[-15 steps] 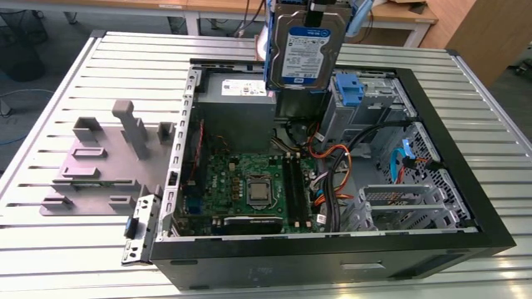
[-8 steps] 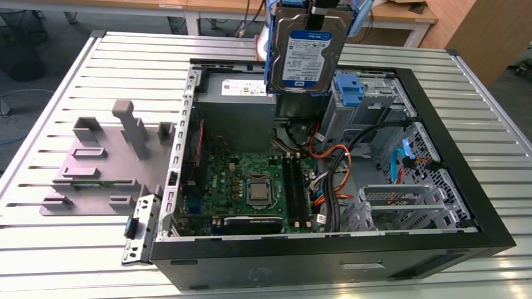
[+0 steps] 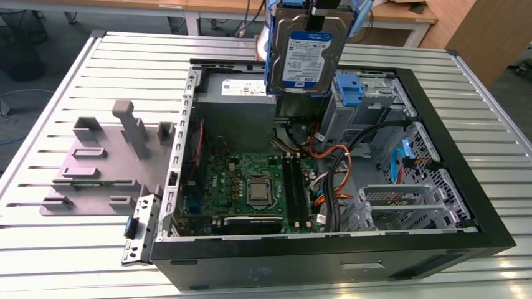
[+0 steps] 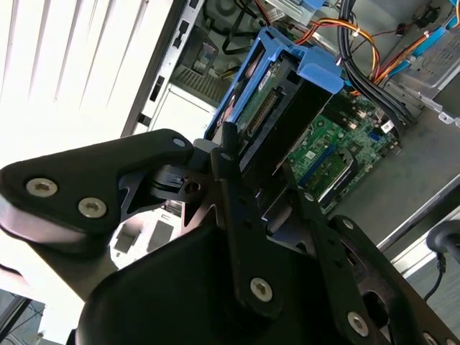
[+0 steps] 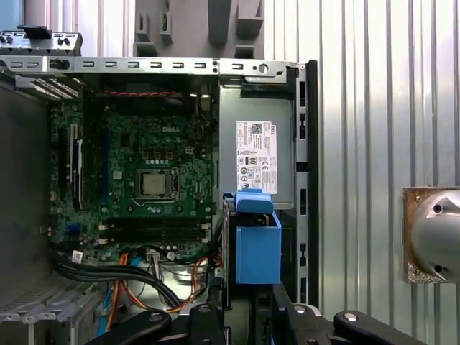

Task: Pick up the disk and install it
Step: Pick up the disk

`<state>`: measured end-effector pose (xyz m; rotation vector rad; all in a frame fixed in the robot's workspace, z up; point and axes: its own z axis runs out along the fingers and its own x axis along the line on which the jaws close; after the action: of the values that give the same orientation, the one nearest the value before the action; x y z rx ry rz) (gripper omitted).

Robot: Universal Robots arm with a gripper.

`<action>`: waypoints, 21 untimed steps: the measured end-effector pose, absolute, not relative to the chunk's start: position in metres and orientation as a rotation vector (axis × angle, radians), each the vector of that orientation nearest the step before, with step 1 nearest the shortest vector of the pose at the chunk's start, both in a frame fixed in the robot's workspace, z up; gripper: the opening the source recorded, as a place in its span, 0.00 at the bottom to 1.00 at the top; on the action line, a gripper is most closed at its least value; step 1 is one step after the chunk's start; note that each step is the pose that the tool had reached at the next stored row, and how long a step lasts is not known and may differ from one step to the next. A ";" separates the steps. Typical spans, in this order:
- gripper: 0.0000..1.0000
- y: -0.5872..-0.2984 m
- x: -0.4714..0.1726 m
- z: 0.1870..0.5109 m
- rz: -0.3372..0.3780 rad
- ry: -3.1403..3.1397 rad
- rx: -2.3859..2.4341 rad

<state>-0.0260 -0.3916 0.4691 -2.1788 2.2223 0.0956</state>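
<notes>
The black two-finger gripper [image 3: 323, 11] is clenched on the disk [image 3: 304, 56], a flat silver hard drive with blue plastic rails, and it hangs upright above the open black computer case [image 3: 332, 265]; the exterior view gives us its white-and-blue label; the second wrist view shows the connector edge [image 4: 267, 108] instead, black fingers [image 4: 237, 194] pressing both faces; the first wrist view looks down past the blue rail end [image 5: 257, 248], just beside the grey power-supply box [image 5: 256, 122], green motherboard [image 5: 144, 180] alongside.
</notes>
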 end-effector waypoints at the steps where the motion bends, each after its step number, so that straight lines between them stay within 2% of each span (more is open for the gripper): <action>1: 0.35 -0.392 -0.026 0.469 0.096 2.222 -2.179; 13: 0.35 -0.406 -0.026 0.468 0.095 2.222 -2.179; 21: 0.35 -0.426 -0.026 0.467 0.096 2.222 -2.179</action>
<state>-0.0260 -0.4261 0.4674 -2.1787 2.2223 0.0956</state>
